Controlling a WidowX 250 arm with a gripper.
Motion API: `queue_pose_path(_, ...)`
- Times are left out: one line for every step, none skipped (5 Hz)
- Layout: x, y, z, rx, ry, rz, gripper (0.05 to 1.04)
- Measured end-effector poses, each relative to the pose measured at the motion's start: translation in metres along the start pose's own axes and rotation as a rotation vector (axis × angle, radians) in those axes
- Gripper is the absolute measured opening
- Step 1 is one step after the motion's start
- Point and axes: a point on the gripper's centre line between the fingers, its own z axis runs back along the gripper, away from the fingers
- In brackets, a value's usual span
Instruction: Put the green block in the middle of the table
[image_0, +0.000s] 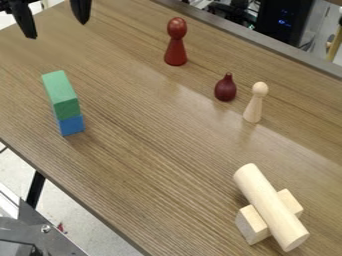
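At the upper left of the camera view, the black gripper (53, 20) stands open above the far left part of the table (153, 145), its two fingers wide apart with nothing between them. The green block (61, 95) rests on top of a blue block (71, 125) near the table's left edge. In the view, both blocks lie below the gripper, apart from it.
A red peg figure (176, 42) stands toward the back. Right of centre are a dark red bulb-shaped piece (226, 88) and a pale wooden peg figure (255, 103). At the lower right, a wooden cylinder (268, 206) lies across a wooden block (252, 225).
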Motion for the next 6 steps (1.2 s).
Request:
queue_pose_path(-0.004, 0.002, -0.006, 0.016, 0.02, -0.006, 1.0)
queue_pose_path(-0.004, 0.002, -0.016, 0.028, 0.018, -0.01, 1.0)
queue_pose_path(-0.002, 0.001, -0.028, 0.045, 0.028, -0.017, 1.0)
queue_pose_path(0.001, 0.004, -0.039, 0.065, 0.046, -0.009, 1.0)
queue_pose_path(0.001, 0.005, -0.05, 0.081, 0.049, -0.02, 0.999)
queue_pose_path(0.0, 0.007, -0.056, 0.093, 0.048, -0.032, 1.0)
